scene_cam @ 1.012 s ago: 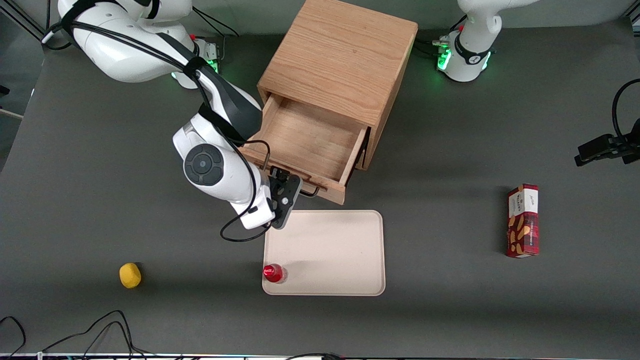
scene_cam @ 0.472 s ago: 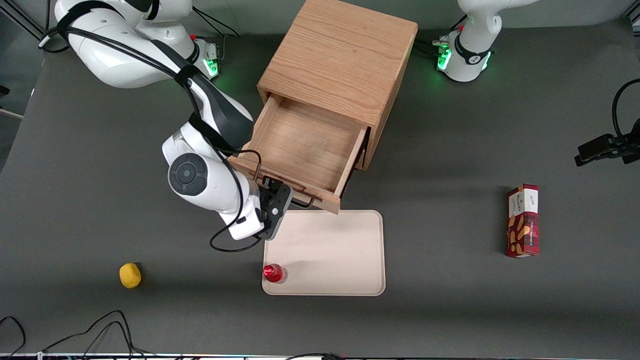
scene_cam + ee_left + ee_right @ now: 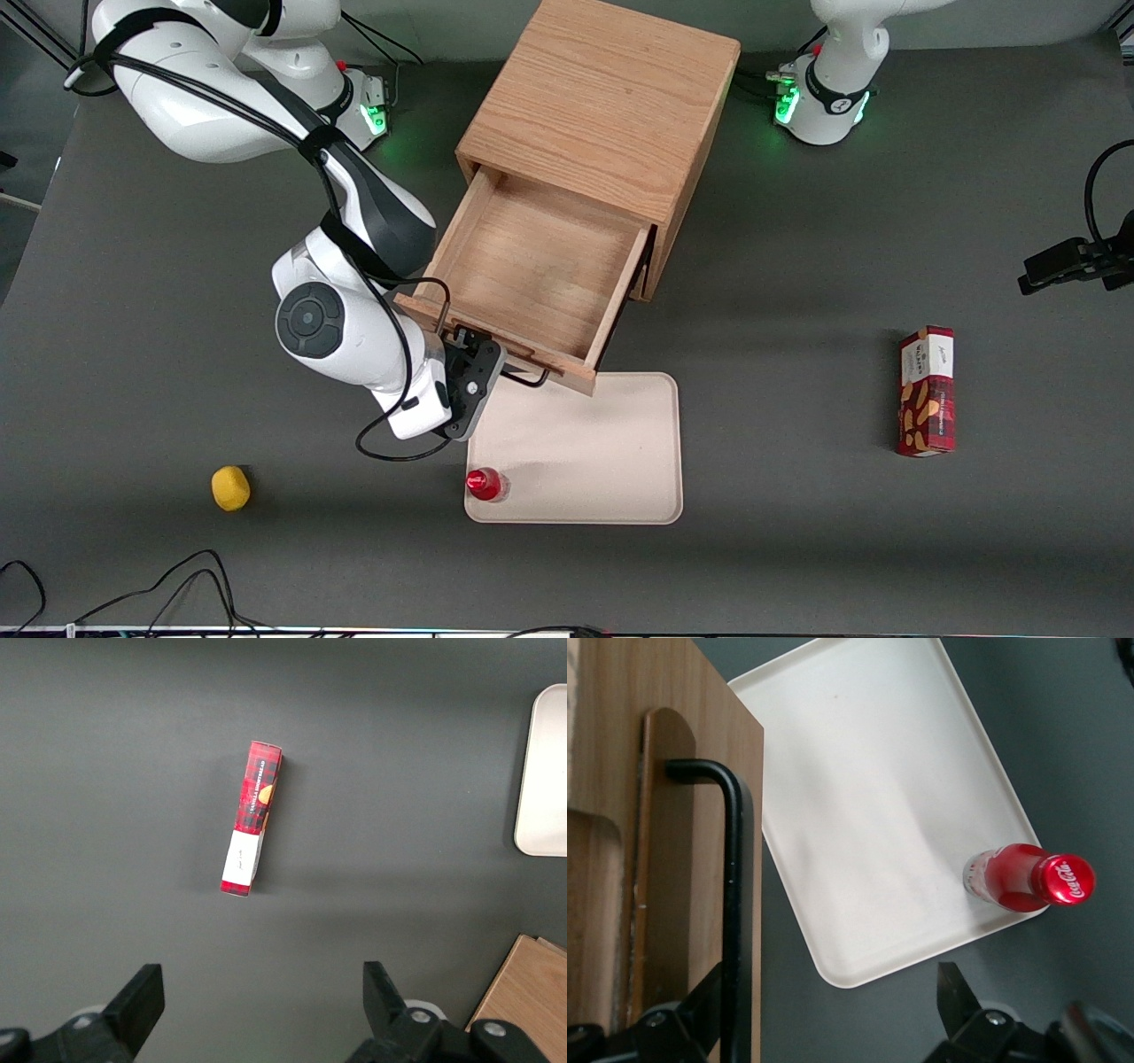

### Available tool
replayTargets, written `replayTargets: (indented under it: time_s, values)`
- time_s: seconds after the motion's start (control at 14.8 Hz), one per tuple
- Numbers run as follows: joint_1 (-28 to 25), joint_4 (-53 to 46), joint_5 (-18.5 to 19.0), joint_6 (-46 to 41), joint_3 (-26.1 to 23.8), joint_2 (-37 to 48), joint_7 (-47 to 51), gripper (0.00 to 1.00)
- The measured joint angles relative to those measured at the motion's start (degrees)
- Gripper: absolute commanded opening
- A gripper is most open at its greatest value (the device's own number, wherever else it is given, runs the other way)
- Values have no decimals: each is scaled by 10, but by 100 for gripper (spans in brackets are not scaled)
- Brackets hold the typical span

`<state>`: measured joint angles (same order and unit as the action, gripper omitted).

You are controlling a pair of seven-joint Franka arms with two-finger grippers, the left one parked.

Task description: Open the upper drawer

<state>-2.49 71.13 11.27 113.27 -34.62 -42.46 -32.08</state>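
A dark grey matte table (image 3: pixel 797 549) fills the scene, with loose black cables (image 3: pixel 133 589) lying along its edge nearest the front camera. The gripper (image 3: pixel 474 377) sits at the front of the upper drawer (image 3: pixel 532 270), above the far left corner of a tray (image 3: pixel 602 461). In the right wrist view its fingers (image 3: pixel 691 1014) stand wide apart, one beside the handle (image 3: pixel 731 904) and the other out over the table, so they do not grip the bar. The handle is a thin black rod bent at a right angle, fixed to the drawer's grained oak front. The drawer is drawn well out of the cabinet (image 3: pixel 602 106), a plain oak box, showing a shallow bare wooden floor. The tray is pale, smooth and round-cornered; a small red bottle (image 3: pixel 1028 879) with a red cap stands at its corner, nearer the camera than the fingers. A yellow lump (image 3: pixel 230 488) lies toward the working arm's end, a red carton (image 3: pixel 927 391) toward the parked arm's.
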Motion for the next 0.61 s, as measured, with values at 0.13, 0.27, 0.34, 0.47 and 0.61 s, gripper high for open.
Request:
replayTargets:
  time_s: [0.13, 0.27, 0.34, 0.47, 0.61]
  values:
    - [0, 0, 0, 5, 2, 0, 0, 100]
    - [0, 0, 0, 5, 3, 0, 0, 100]
    - [0, 0, 0, 5, 3, 0, 0, 100]
    - [0, -1, 0, 5, 3, 0, 0, 100]
    - [-1, -5, 0, 5, 2, 0, 0, 100]
